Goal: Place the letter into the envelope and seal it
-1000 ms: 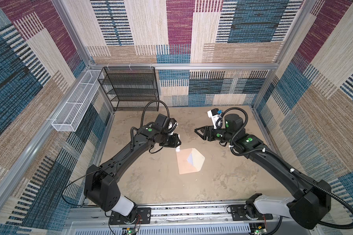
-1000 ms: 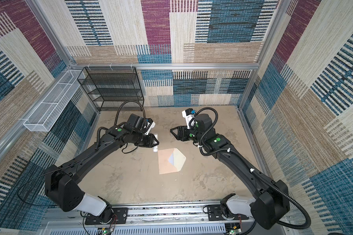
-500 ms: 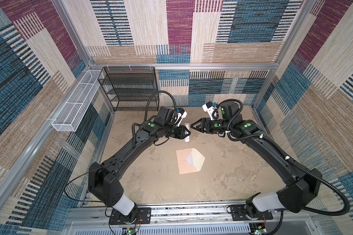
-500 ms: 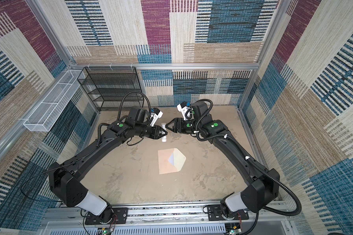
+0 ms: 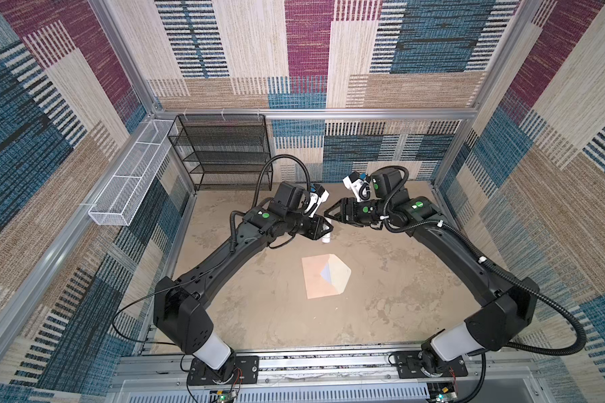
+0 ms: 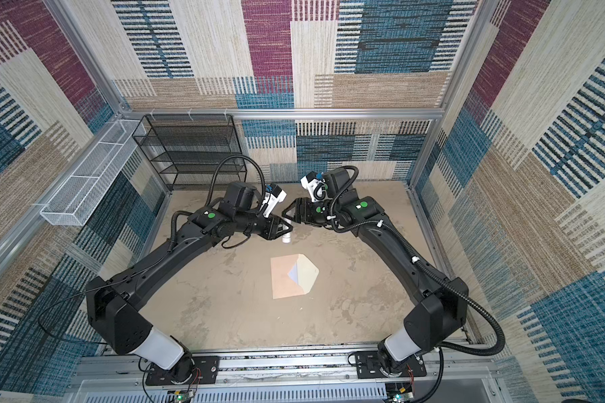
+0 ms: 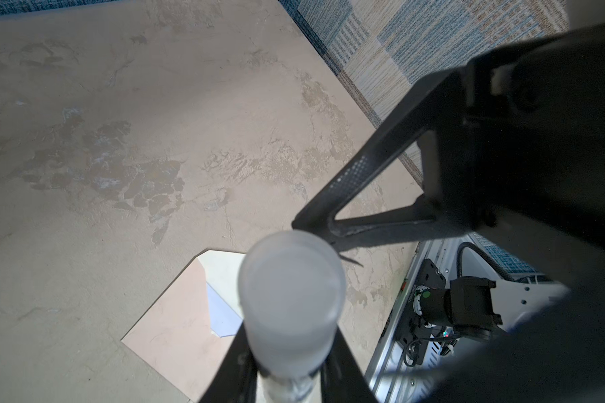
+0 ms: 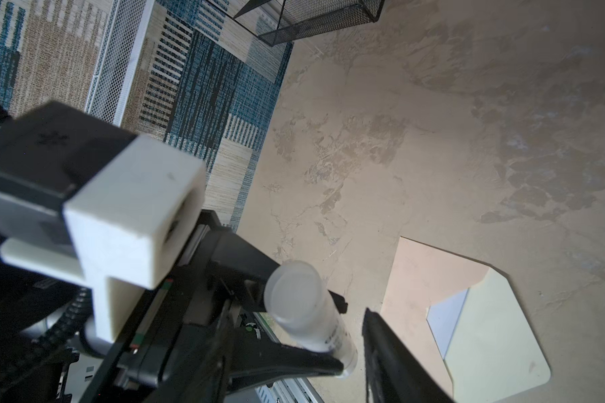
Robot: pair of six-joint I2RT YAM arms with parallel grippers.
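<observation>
**Envelope lies open as two arms meet over a white tube**

In both top views the left gripper (image 5: pixel 326 228) and the right gripper (image 5: pixel 329 216) face each other tip to tip above the far half of the tan table (image 5: pixel 259 314). The left gripper's jaws are closed on a white tube (image 5: pixel 326 238) with a frosted cap; only a short white end of it shows beneath the fingers from above. The left wrist view shows the cap end of the tube (image 7: pixel 290 296) large and close, clamped between that arm's two black fingers.

The right gripper's jaws stand spread with nothing between them. One of its fingers (image 7: pixel 350 178) comes right up to the rim of the cap; whether it touches cannot be told.

The envelope (image 5: pixel 313 284) lies flat near the middle of the table, closer to the arm bases than either gripper and well apart from both. Its cream flap (image 5: pixel 339 275) is folded open and points toward the right arm's side. The letter (image 5: pixel 326 274) sits inside the envelope; only a pale bluish-white wedge of it shows at the mouth, between the peach body and the flap. The right wrist view shows the same wedge of letter (image 8: pixel 446 321) beside the flap (image 8: pixel 496 331), with the tube (image 8: pixel 301 303) off to one side of the envelope (image 8: pixel 430 275).
</observation>
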